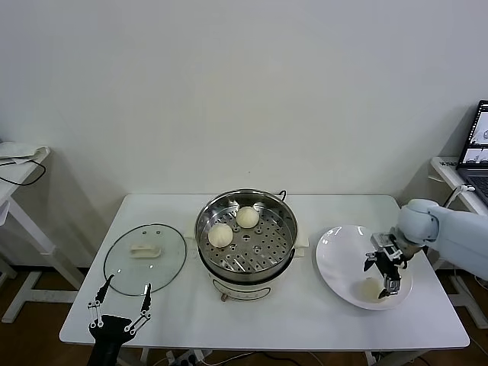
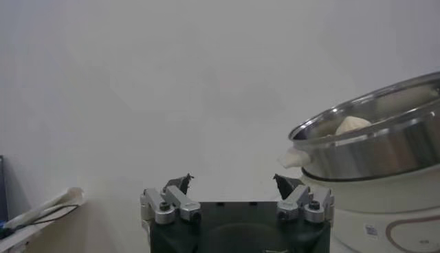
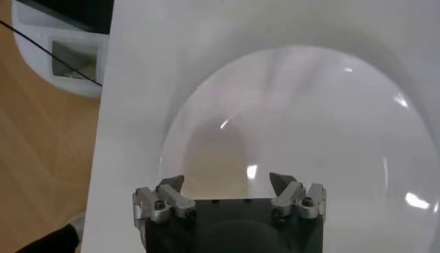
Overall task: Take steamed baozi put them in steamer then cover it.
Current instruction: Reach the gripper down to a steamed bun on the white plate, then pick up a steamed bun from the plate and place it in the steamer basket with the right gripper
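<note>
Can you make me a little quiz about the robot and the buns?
1. How many baozi lie in the steamer?
2. True or false: the cover is on the steamer.
3. Which pincer is over the white plate: A) left pincer B) right pincer?

Key:
1. Two, both on the tray with holes.
2. False. It lies flat on the table, on the steamer's left.
3. B. It is open, just above a baozi on the plate; the left pincer waits open near the table's front edge.

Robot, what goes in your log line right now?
round steel steamer: two cream-white buns inside | right gripper: open over white plate | round glass lid: off
</note>
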Tool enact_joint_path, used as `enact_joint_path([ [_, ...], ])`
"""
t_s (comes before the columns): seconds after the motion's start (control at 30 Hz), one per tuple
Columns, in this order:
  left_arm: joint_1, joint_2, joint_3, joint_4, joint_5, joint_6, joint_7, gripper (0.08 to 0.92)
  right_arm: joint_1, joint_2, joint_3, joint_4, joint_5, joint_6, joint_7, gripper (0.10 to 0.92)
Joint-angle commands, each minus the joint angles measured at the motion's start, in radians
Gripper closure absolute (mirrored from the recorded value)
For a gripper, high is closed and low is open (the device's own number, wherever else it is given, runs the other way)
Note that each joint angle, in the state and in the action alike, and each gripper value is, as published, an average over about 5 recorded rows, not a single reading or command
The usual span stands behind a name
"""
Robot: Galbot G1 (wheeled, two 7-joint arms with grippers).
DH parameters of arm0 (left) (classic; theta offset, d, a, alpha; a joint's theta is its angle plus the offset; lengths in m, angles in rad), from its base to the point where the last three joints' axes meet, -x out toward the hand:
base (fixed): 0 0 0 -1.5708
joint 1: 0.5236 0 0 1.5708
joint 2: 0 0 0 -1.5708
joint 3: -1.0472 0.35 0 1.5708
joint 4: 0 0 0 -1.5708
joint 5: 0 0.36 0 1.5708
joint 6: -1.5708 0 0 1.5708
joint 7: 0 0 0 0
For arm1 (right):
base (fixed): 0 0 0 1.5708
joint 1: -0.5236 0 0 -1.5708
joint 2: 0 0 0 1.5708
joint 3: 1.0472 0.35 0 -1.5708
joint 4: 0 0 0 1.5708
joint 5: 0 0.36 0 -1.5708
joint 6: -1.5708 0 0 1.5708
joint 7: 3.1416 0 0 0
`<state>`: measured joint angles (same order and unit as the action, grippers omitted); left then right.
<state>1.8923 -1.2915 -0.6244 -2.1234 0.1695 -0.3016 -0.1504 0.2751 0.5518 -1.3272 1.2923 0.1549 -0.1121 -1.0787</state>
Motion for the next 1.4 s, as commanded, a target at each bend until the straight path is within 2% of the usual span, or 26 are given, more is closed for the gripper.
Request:
enact_joint_path([
  [0.03,0.000,0.000,-0.002,0.000,0.000,-0.001,0.000,0.177,-0.064,-0.011,0.035,-0.008,-0.022,0.000,0.024,0.206],
  [0.43,-0.002,0.000,-0.006,0.000,-0.002,-0.002,-0.001,0.177,-0.050,-0.010,0.042,-0.006,-0.015,0.002,0.035,0.300],
  [0.7,-0.009,0.005,-0.004,-0.003,-0.005,-0.002,-0.001,0.177,0.125,-0.008,-0.019,0.023,0.038,0.051,-0.002,0.326],
  [0.87,-0.011,0.011,-0.005,-0.007,-0.008,-0.002,-0.001,0.177,0.397,0.041,-0.117,0.069,0.059,0.163,-0.047,0.330],
  [1.1,-0.015,0.012,-0.003,-0.012,-0.012,-0.004,-0.001,0.177,0.690,0.208,-0.186,0.112,0.042,0.382,-0.068,0.331],
  [1.4,-0.018,0.010,-0.003,-0.019,-0.012,-0.007,-0.003,0.177,0.763,0.395,-0.149,0.245,-0.002,0.530,-0.039,0.338],
])
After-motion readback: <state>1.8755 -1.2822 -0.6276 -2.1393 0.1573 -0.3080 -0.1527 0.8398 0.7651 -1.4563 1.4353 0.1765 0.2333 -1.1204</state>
